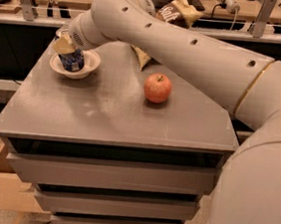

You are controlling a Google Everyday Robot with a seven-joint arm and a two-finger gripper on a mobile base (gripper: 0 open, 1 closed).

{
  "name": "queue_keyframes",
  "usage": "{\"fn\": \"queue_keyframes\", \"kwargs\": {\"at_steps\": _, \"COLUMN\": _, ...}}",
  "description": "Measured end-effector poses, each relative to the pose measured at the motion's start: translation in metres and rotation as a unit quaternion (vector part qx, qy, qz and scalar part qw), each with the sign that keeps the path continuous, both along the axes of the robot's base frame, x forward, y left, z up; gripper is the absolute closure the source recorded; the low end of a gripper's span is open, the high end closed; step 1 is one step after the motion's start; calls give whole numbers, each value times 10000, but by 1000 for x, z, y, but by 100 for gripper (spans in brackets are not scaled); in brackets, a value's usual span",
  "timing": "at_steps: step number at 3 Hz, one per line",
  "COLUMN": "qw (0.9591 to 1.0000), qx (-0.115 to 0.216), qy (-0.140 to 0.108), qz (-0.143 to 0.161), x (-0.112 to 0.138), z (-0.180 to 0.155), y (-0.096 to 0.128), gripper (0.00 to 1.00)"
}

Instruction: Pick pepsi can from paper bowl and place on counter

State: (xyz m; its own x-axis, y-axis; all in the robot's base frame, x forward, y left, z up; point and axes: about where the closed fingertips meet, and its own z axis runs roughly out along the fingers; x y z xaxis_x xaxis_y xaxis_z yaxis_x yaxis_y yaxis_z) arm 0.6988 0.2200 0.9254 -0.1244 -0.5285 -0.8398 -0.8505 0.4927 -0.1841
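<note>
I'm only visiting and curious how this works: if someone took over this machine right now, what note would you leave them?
Pincer: down at the shallow round off-white paper bowl, right against the small dark blue metal Pepsi can. I cannot tell whether it has a grip.
Can: inside the bowl, roughly upright.
Bowl: back left of the flat grey counter top.
Red apple: on the counter, right of the bowl and apart from it.
Done: the pincer is at the can.
Left: lift the can out and set it on bare counter.
</note>
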Motion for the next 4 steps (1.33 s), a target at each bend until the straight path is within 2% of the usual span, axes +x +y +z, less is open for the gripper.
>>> {"fn": "queue_keyframes", "kwargs": {"at_steps": 1, "qw": 9996, "qx": -3, "qy": -271, "qz": -115, "x": -3, "z": 23, "y": -12, "gripper": 100}}
{"fn": "queue_keyframes", "kwargs": {"at_steps": 2, "qw": 9984, "qx": -99, "qy": -456, "qz": -332, "x": -11, "z": 45, "y": -34, "gripper": 100}}
{"fn": "queue_keyframes", "kwargs": {"at_steps": 3, "qw": 9966, "qx": -216, "qy": -518, "qz": -605, "x": -22, "z": 60, "y": -60, "gripper": 100}}
{"fn": "queue_keyframes", "kwargs": {"at_steps": 4, "qw": 9949, "qx": -356, "qy": -411, "qz": -854, "x": -34, "z": 67, "y": -85, "gripper": 100}}
